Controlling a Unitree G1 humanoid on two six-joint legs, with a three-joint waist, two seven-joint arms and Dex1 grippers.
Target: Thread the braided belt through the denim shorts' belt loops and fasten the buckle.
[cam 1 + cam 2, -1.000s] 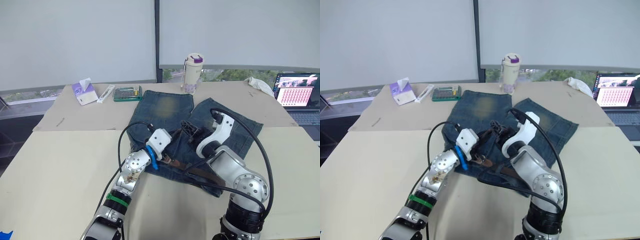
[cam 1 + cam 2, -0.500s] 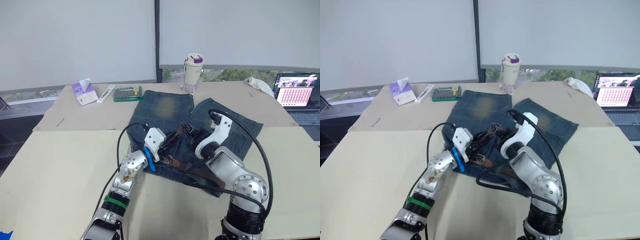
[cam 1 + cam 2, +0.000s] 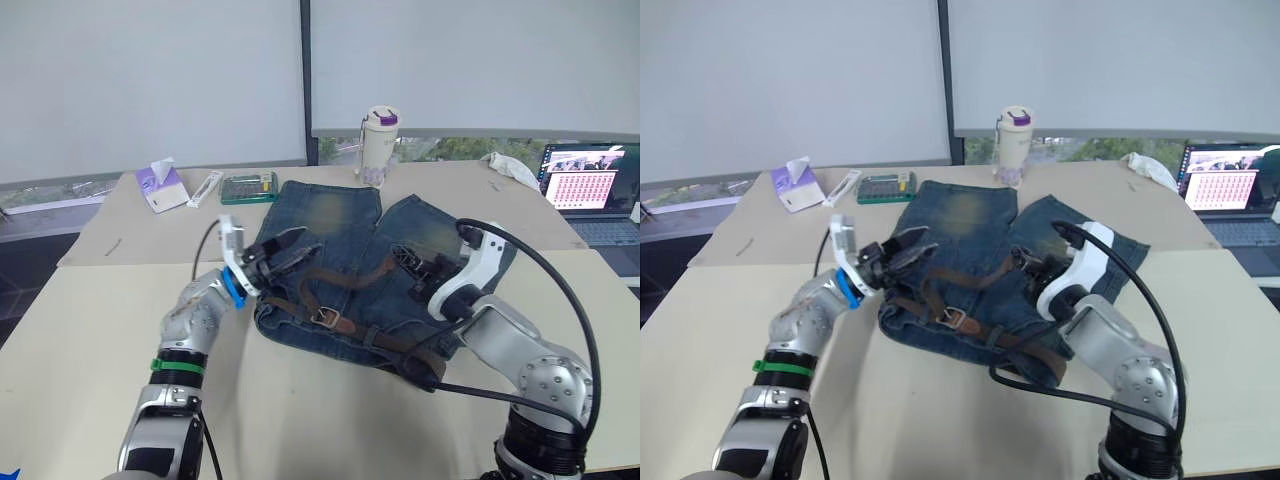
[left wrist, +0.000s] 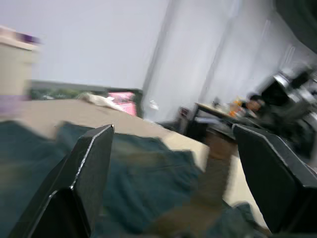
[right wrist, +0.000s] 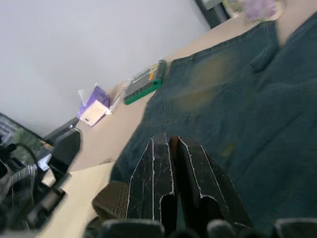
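The denim shorts [image 3: 345, 262] lie flat on the table [image 3: 90, 330], waistband toward the robot and the two legs pointing away toward the window; their long axis runs across the robot's front, slightly skewed so that the right end of the waistband lies nearer the robot. The braided belt [image 3: 330, 283] follows that waistband from the left edge of the shorts to the right, where its far end trails off the denim near the table edge. Between the two arms a stretch of the strap arches up off the cloth. The buckle [image 3: 326, 319] lies on the waistband near the middle, its frame flat on the denim.

The left gripper [image 3: 283, 247] hovers over the left end of the waistband with its two fingers spread well apart; in the left wrist view nothing lies between them, and the shorts and a blurred length of brown strap show beyond. The right gripper [image 5: 174, 151] sits over the right leg of the shorts with its fingers pressed together side by side; a brown end of the belt shows just beside them, and the fingers pinch it.

Beyond the shorts stand a lidded tumbler [image 3: 378, 147], a green case [image 3: 248, 187] and a tissue box [image 3: 160, 186]; a laptop [image 3: 585, 190] is at the far right.
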